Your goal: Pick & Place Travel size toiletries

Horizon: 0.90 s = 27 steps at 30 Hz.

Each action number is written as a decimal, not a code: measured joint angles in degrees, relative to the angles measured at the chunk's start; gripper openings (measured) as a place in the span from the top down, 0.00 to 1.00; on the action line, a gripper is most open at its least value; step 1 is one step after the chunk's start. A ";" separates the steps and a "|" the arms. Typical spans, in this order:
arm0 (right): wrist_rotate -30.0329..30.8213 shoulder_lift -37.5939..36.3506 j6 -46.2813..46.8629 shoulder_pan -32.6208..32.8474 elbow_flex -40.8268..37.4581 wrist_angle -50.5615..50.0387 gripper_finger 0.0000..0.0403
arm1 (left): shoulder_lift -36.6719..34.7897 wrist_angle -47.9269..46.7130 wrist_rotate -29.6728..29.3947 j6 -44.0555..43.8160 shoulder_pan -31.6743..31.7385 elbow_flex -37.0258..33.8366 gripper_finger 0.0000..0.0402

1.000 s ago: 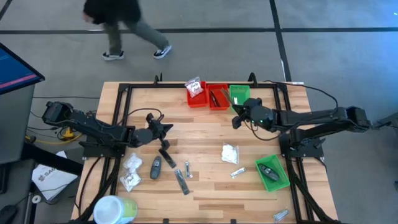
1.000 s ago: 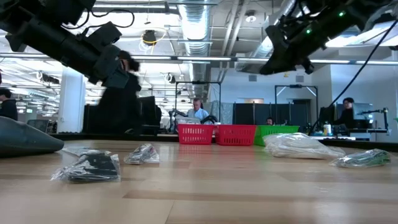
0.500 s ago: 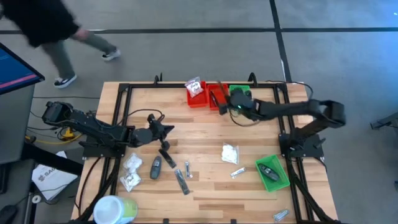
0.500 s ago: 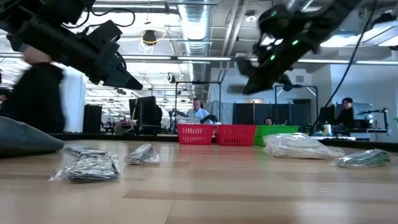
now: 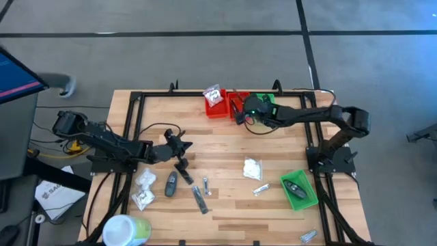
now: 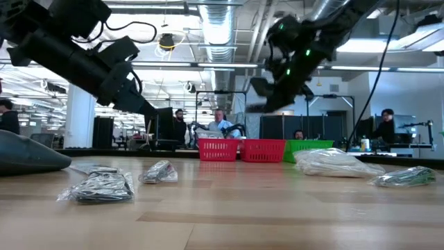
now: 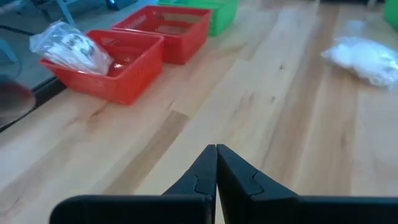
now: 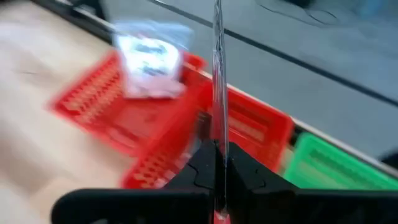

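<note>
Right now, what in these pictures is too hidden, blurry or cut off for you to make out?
- What the right gripper pinches: right wrist view shows only a thin, clear, edge-on sliver.
- Contents of the middle red bin: high view, the right arm covers it.
- Packet in the left red bin: right wrist view, motion blur.
- Item at the table's near right corner: high view, too small.
- White-and-green tub: high view, cut by the bottom edge.

Counter [image 5: 225, 147] pale wood with a black frame. Two red bins [image 5: 227, 106] beside a green bin [image 5: 266, 101] at the back edge; another green bin [image 5: 298, 189] near the right front. Packets [image 5: 252, 168] white and clear. Sticks [image 5: 199, 199] dark grey. Sachet [image 5: 261, 188] silvery. Tub [image 5: 123, 231] white and green. Both arms black; right claw [image 8: 219, 163] pinches a thin clear strip [image 8: 217, 74].
</note>
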 joint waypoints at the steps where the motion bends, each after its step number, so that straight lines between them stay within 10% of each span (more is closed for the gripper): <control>1: -0.80 -1.12 -1.17 0.27 0.00 0.10 0.99 | 0.00 0.90 -0.20 0.33 0.44 -0.01 1.00; 12: -7.05 -7.13 -9.71 0.21 0.00 -2.80 0.99 | -0.02 20.54 -0.38 14.62 9.43 -0.02 1.00; 27: -9.16 9.79 -4.85 -5.15 1.19 -3.45 0.99 | -0.02 21.96 13.81 15.15 21.51 -0.02 1.00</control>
